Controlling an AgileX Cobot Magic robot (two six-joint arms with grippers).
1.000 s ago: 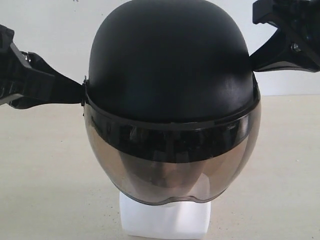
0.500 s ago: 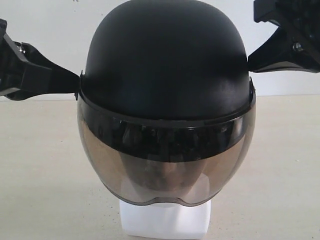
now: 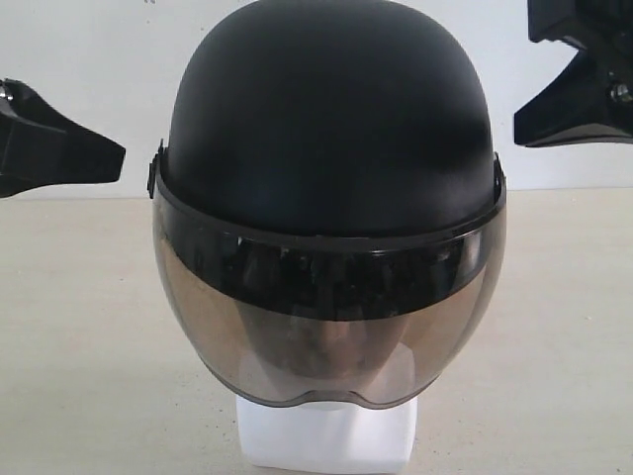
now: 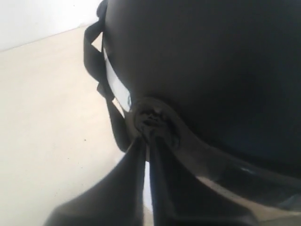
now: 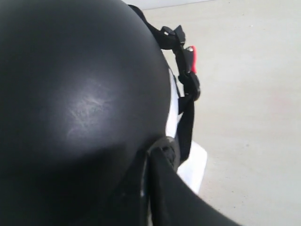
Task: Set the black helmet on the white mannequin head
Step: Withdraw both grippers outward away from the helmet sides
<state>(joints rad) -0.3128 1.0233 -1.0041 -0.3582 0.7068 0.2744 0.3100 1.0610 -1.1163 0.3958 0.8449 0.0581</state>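
Note:
The black helmet (image 3: pixel 331 129) sits level on the white mannequin head, whose squared neck base (image 3: pixel 326 437) shows below the smoky visor (image 3: pixel 326 336). A dim face shows through the visor. My left gripper (image 3: pixel 117 156) is off the helmet's left side with a small gap, its fingers together and empty. In the left wrist view the left gripper (image 4: pixel 148 137) points at the visor pivot (image 4: pixel 155 120). My right gripper (image 3: pixel 522 121) is shut beside the helmet's upper right, apart from it. In the right wrist view the right gripper (image 5: pixel 146 156) lies by the shell (image 5: pixel 80 94), near the strap with its red tab (image 5: pixel 192 59).
The head stands on a pale beige table (image 3: pixel 79 346) with a white wall (image 3: pixel 79 49) behind. Black straps (image 4: pixel 91 47) hang down the helmet's side. A strip of white foam (image 5: pixel 192 168) shows under the rim.
Both grippers have drawn back sideways off the helmet's sides. The helmet has levelled out and now rests on the head alone.

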